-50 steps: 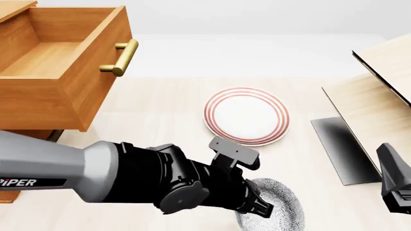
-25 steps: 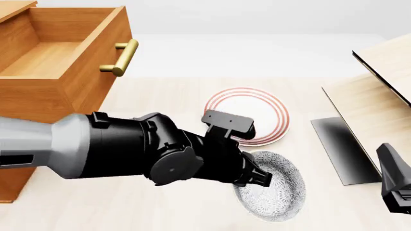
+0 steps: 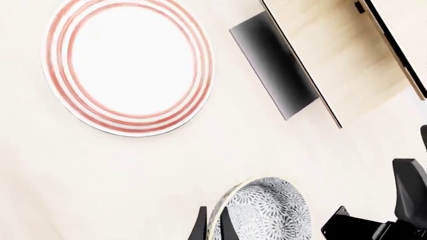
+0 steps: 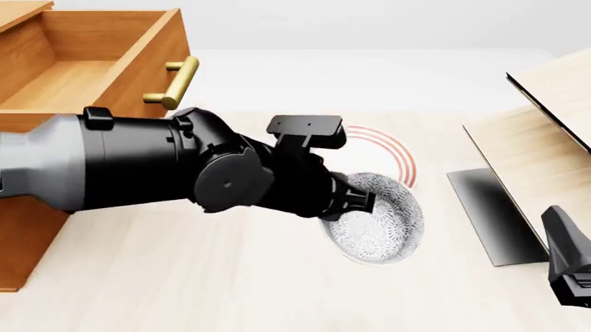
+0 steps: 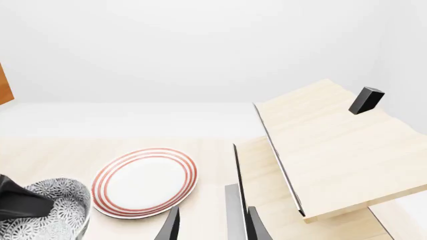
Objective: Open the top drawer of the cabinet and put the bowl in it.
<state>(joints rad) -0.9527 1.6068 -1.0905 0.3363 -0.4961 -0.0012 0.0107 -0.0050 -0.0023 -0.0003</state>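
Observation:
The top drawer of the cabinet stands pulled out at the far left, its brass handle facing right and its light interior showing nothing in it. My left gripper is shut on the rim of the speckled bowl and holds it tilted above the table, in front of the plate. The left wrist view shows the fingers pinching the bowl by its rim. My right gripper is open with nothing in it, low at the right.
A white plate with red rings lies mid-table, half hidden behind the bowl and arm. A pale wood structure with a black edge and a grey slab stand at the right. A small black block sits on that structure.
My left gripper has lifted the bowl off the table's near edge and carried it up and away, over the plate's near side. The right arm has not moved.

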